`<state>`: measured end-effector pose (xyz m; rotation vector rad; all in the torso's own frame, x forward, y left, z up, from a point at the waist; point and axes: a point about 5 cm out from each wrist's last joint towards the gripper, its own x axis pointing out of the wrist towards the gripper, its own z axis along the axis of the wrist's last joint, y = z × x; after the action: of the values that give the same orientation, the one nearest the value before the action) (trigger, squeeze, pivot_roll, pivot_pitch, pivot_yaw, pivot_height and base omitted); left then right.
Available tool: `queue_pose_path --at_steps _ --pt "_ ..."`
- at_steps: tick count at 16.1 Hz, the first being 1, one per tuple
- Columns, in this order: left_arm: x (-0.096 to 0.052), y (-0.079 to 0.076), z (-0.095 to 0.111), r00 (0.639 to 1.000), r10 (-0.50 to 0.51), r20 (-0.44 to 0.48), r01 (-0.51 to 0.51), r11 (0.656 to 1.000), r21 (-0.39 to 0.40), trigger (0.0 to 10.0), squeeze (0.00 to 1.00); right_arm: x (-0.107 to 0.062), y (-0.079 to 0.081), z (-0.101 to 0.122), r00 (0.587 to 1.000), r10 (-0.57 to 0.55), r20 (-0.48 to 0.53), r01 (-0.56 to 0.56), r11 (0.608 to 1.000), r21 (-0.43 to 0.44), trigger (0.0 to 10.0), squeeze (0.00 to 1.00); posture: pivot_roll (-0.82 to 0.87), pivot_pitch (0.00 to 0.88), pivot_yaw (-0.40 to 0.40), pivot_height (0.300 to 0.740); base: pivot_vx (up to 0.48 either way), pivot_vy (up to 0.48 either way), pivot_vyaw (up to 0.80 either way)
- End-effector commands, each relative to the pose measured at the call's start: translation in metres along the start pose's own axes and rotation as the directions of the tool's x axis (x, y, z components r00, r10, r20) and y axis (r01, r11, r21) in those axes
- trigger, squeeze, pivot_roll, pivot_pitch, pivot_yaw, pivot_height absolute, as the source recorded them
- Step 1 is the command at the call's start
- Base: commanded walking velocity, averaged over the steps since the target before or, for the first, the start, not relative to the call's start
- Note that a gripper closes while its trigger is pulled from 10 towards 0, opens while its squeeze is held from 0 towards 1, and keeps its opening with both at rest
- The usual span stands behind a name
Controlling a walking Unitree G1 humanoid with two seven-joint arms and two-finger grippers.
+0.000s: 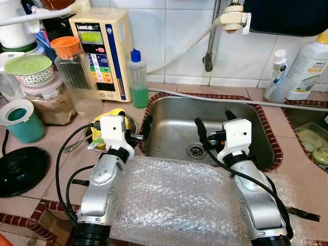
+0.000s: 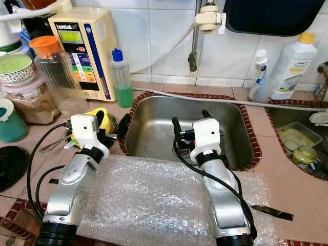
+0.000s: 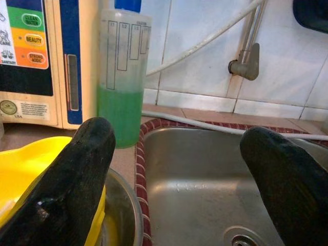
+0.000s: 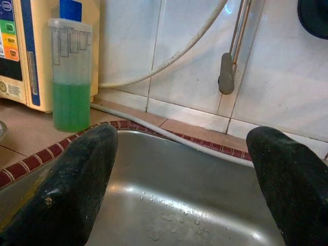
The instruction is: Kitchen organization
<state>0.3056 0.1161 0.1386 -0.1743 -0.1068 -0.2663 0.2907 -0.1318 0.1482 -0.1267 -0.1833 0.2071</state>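
At the far left of the tiled counter (image 1: 61,154) a black round lid (image 1: 20,169) lies flat, with a teal cup (image 1: 23,123) behind it and a glass jar of brown powder (image 1: 48,102) stacked under a patterned bowl with a green lid (image 1: 29,69); next along stand a clear pitcher with an orange cap (image 1: 77,77) and the cream water ionizer (image 1: 105,54) against the wall tiles. The left gripper (image 1: 142,132) hovers at the left rim of the sink, its black fingers (image 3: 77,179) spread wide apart and holding nothing, one finger above a yellow object (image 1: 105,123) sitting in a small steel bowl (image 3: 120,210) just beside the sink edge. Behind it a squeeze bottle of green liquid with a blue cap (image 1: 137,79) stands near the sink's back-left corner. A sheet of bubble wrap (image 1: 179,202) lies spread on the counter in front of the stainless sink (image 1: 174,128), under both silver forearms. The right gripper (image 1: 212,125) hangs over the basin above the drain (image 1: 196,150), its fingers (image 4: 77,189) likewise spread and empty. A white hose (image 1: 189,43) runs along the wall to the tap (image 1: 233,18). To the right stand a small white bottle (image 1: 275,74) and a large white detergent bottle with a yellow cap (image 1: 307,64), and a black strip of tape lies on the counter at the bubble wrap's right edge
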Motion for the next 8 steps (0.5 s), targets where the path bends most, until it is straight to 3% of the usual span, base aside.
queue_pose_path --at_steps 1,8 --pt "0.0011 -0.0002 0.0052 1.0 -0.005 0.018 0.004 1.0 0.011 10.0 0.0 0.0004 -0.0008 0.0037 1.0 -0.005 0.015 0.005 1.0 0.001 10.0 0.0 0.05 0.0 0.053 0.74 0.0 -0.48 0.0" --pt "0.0009 -0.0006 0.0046 1.0 -0.007 0.014 0.006 1.0 0.019 10.0 0.0 -0.0005 -0.0011 0.0015 1.0 -0.008 0.002 0.008 1.0 0.003 10.0 0.0 0.05 0.0 0.057 0.74 0.0 -0.48 0.0"
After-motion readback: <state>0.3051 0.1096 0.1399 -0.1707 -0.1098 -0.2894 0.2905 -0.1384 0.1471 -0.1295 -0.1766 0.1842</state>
